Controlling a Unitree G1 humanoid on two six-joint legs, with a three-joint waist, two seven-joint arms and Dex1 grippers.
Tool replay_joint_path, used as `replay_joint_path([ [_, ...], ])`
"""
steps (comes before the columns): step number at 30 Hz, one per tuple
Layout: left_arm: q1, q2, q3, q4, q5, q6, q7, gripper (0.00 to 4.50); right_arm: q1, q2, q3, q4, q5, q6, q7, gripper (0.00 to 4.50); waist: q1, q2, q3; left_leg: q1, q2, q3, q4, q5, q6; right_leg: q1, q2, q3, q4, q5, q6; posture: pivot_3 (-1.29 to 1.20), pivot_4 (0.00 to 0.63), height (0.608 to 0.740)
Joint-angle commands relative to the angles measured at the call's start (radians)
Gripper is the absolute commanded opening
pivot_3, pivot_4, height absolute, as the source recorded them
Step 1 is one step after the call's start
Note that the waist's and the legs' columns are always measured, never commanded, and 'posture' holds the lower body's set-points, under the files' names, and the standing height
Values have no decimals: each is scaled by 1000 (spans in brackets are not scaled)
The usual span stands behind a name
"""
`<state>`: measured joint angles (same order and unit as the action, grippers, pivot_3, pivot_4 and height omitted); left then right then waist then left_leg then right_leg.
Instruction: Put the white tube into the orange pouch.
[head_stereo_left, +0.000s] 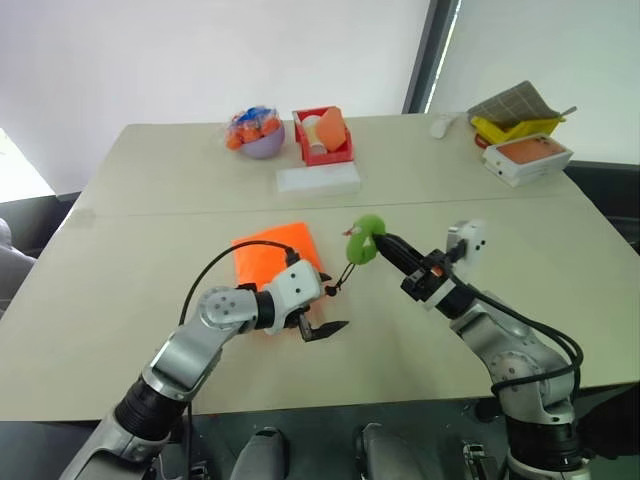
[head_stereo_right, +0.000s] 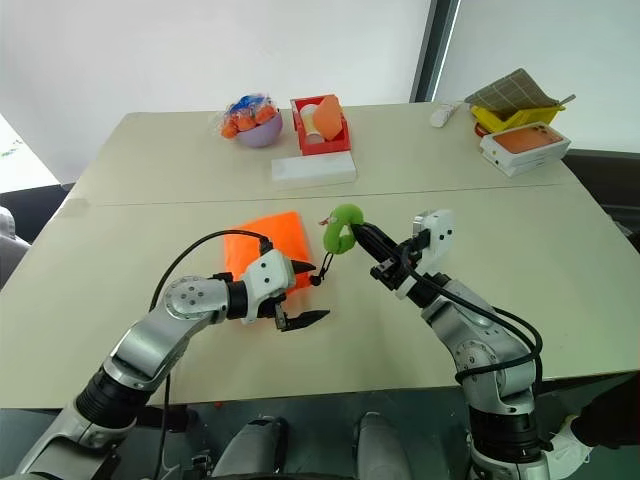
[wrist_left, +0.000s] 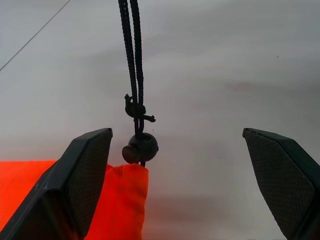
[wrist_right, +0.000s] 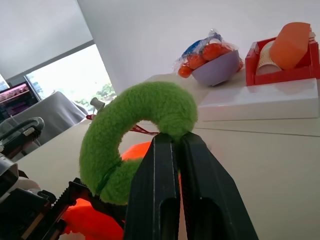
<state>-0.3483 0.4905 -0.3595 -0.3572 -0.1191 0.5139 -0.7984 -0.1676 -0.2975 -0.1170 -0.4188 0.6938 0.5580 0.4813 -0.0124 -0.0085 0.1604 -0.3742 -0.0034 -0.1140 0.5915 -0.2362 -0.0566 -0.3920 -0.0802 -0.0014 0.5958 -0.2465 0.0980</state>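
Pouch (head_stereo_left: 272, 256) edge betw. L gripper (wrist_left: 175, 150) fingers

Orange pouch (head_stereo_left: 272, 258) flat on table (head_stereo_left: 120, 260)

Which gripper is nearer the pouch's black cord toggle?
Left. The left gripper stands open around the toggle; the right gripper holds the green ring up, farther along the cord.

We see a beige table (head_stereo_left: 120, 300) with a seam running across its middle, set before a plain white wall (head_stereo_left: 200, 50). A dark window frame (head_stereo_left: 425, 55) slants upward, beside a bright pane (head_stereo_left: 560, 50).
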Motion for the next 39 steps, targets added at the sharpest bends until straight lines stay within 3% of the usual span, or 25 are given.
replay_joint_path([
  [1,-6,3,-4,-54,6,-5,3,4458,-1,-8,-9,-59,27,-16,12,0,0,0,0,0,0,0,0,0,0,0,0,0,0,0,0,0,150,740],
  [12,12,14,26,-79,-8,38,27,4458,30,-43,21,-102,27,-12,33,0,0,0,0,0,0,0,0,0,0,0,0,0,0,0,0,0,150,740],
  [39,25,-2,27,-48,26,-24,78,4458,-24,16,-8,-69,61,-44,-38,0,0,0,0,0,0,0,0,0,0,0,0,0,0,0,0,0,150,740],
])
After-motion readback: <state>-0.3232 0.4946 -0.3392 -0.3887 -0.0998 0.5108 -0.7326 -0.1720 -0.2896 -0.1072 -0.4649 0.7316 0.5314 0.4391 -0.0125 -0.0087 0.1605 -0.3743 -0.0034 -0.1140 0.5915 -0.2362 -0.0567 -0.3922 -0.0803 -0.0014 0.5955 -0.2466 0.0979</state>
